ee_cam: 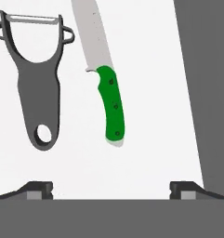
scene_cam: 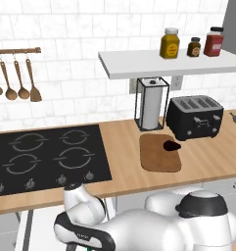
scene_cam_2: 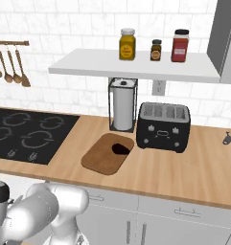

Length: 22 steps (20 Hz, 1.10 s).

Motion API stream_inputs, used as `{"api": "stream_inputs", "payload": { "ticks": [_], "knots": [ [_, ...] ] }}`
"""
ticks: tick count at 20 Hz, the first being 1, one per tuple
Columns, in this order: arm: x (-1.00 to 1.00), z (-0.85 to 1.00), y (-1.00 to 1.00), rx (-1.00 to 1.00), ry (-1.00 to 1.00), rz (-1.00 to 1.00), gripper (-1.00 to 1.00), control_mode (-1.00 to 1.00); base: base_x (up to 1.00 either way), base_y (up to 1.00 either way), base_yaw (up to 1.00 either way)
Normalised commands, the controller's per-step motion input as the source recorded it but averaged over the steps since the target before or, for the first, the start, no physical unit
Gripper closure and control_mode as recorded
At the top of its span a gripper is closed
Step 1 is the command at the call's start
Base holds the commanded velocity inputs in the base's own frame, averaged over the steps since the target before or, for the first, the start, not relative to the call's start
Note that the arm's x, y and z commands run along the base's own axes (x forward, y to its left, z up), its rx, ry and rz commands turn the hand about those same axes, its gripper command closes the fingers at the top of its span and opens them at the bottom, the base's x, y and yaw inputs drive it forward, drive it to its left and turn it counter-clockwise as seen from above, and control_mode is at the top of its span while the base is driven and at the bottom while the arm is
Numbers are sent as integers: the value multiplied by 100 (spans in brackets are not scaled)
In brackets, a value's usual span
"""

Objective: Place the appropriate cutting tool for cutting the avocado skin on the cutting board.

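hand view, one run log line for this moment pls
gripper: open, above knife | knife: beside peeler, ungrasped | avocado: on cutting board

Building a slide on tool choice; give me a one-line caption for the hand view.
Open gripper hovers over a green-handled knife lying beside a grey Y-shaped peeler on a white surface.

Toaster beside paper towel holder, three jars on shelf, stovetop, hanging utensils, grey peeler.

Matt wooden cutting board, glossy black toaster (plastic-looking), knife with dull pale blade
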Motion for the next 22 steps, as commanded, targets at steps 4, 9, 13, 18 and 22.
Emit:
{"api": "stream_inputs", "payload": {
  "ticks": [4,9,13,18,22],
  "knots": [
    [20,-29,0,0,-2,7,-100,-100,0,0,0],
    [19,-38,0,0,-1,4,-100,-100,0,0,0],
    [20,-44,0,0,-1,6,-100,-100,0,0,0],
    [12,-52,0,0,0,4,-100,-100,0,0,0],
    [5,-44,0,0,0,3,-100,-100,0,0,0]
  ]
}}
